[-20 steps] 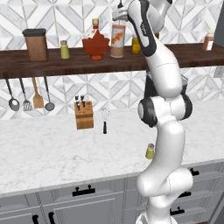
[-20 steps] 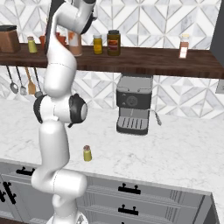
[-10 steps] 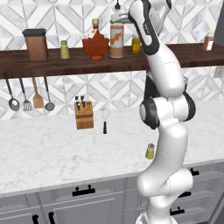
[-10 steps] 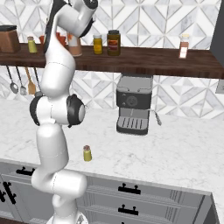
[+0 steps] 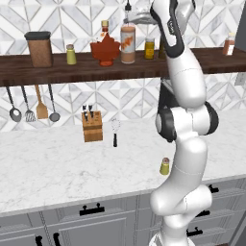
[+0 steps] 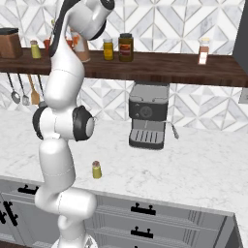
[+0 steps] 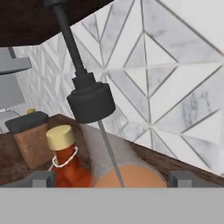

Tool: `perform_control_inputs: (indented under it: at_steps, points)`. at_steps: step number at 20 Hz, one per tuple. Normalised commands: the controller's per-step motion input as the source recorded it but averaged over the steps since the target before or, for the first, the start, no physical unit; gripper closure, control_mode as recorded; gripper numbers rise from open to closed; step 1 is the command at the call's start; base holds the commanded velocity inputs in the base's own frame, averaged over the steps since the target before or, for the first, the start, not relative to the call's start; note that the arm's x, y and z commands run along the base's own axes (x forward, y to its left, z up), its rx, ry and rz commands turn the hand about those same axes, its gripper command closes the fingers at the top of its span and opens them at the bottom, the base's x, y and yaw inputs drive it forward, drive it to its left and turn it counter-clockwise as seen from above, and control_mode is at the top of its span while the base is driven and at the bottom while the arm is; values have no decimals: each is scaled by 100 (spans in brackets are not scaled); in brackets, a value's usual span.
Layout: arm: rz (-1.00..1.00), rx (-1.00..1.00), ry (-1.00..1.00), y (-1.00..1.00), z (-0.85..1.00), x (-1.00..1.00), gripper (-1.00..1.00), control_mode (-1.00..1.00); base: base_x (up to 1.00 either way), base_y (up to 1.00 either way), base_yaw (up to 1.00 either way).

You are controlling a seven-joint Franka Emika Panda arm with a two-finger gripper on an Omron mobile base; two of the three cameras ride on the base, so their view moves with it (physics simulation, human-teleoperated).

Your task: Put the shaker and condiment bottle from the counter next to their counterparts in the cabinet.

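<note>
condiment bottle upright on the cabinet, gripper spread open above it

it stands just beside the red maple-leaf bottle; the shaker sits on the counter well below the cabinet.

In the left base view the shelf runs across the upper frame. On it, from left: a canister, a small shaker, the maple-leaf bottle, then the condiment bottle just right of it, then a jar. The gripper sits at the top centre, over the condiment bottle. Utensils hang under the shelf at left. On the counter, a knife block stands centre-left, and a second shaker stands lower right, beside the arm.
</note>
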Motion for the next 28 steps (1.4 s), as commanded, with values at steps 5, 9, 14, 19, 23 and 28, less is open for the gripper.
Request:
perform_control_inputs:
  at_steps: [5,9,14,19,23,28]
  points:
    - [6,0,0,-1,18,-13,-100,-100,0,0,0]
    - [2,0,0,-11,26,-8,-100,-100,0,0,0]
    - [0,0,0,-21,10,-33,-100,-100,0,0,0]
    - [0,0,0,-31,0,-53,-100,-100,0,0,0]
    - [0,0,0,-26,-5,-53,-100,-100,0,0,0]
    - [0,0,-1,-7,-45,-63,-100,-100,0,0,0]
